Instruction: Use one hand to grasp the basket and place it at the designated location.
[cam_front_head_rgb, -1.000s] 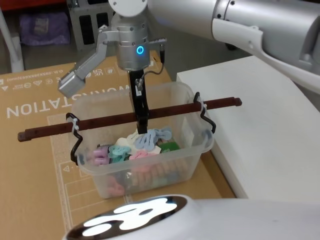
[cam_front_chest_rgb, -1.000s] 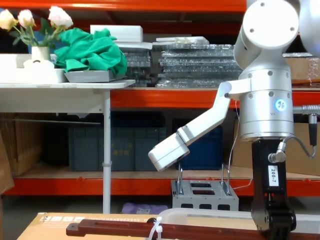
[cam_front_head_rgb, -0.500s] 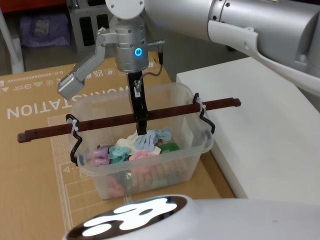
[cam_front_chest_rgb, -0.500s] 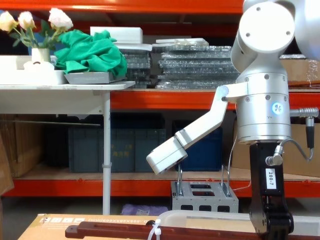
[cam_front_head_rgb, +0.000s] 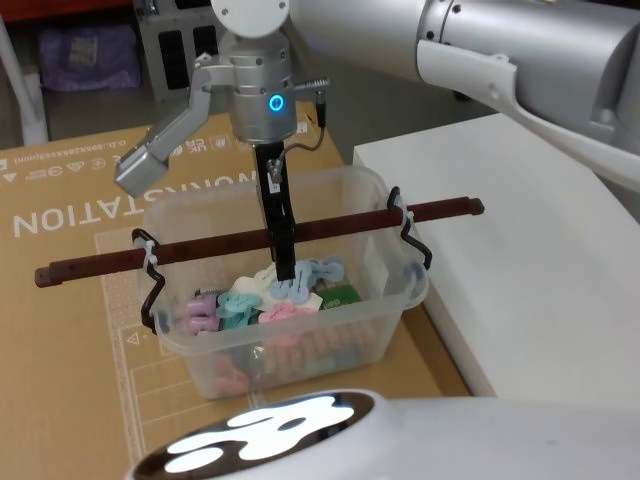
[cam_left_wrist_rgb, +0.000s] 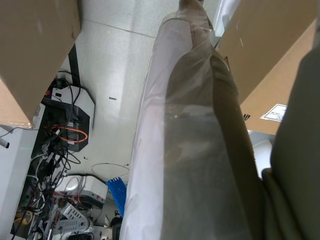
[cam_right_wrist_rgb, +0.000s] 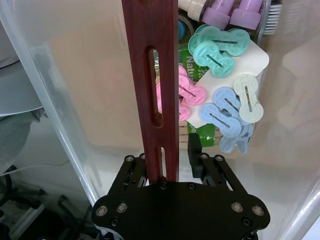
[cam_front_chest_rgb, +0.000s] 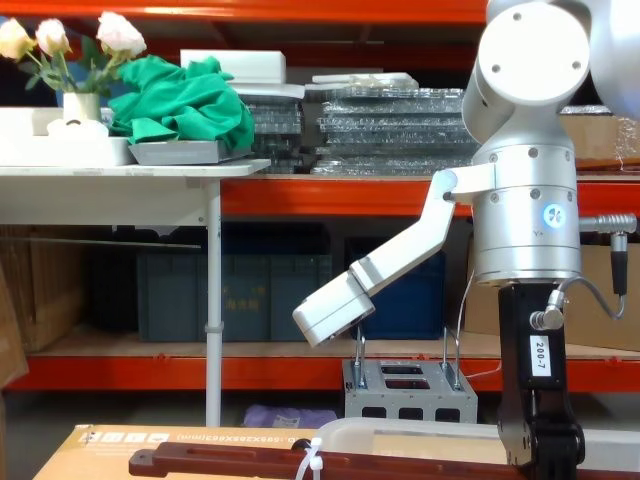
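Your right gripper (cam_front_head_rgb: 285, 270), slim and black on the end of the thick silver-white cylindrical arm (cam_front_chest_rgb: 525, 230), hangs straight down into the large translucent clear plastic basket (cam_front_head_rgb: 392, 318). It meets the long dark red-brown wooden bar handle (cam_front_head_rgb: 200, 247) a little right of the bar's middle. Its tips reach below the bar, just above the heap of pastel pink, mint, blue and purple plastic clips (cam_front_head_rgb: 240, 305) inside.

In the right wrist view you can see the bar running between the two black fingers (cam_right_wrist_rgb: 194, 155). One side of the bar lies close against a finger. A thin strip of light shows between the other side and the second finger. The gripper is spread around the handle, straddling it without pinching.

The basket sits upright on the brown cardboard sheet printed WORKSTATION (cam_front_head_rgb: 70, 330), close to that sheet's right edge. It is just beside the white desk (cam_front_head_rgb: 540, 280), which lies on its right. The handle lies across the rim, sticking out past both ends. It is tied on with a white zip tie (cam_front_head_rgb: 150, 250) and a black hook (cam_front_head_rgb: 152, 295) at the left end, and another hook at the right.

From the chest view you can read the small white label 200-7 (cam_front_chest_rgb: 541, 352) on the gripper's black stem, with the handle crossing low behind the near finger.

Your left wrist view looks past brown cardboard (cam_left_wrist_rgb: 30, 50) to a grey floor (cam_left_wrist_rgb: 115, 65) with cables.
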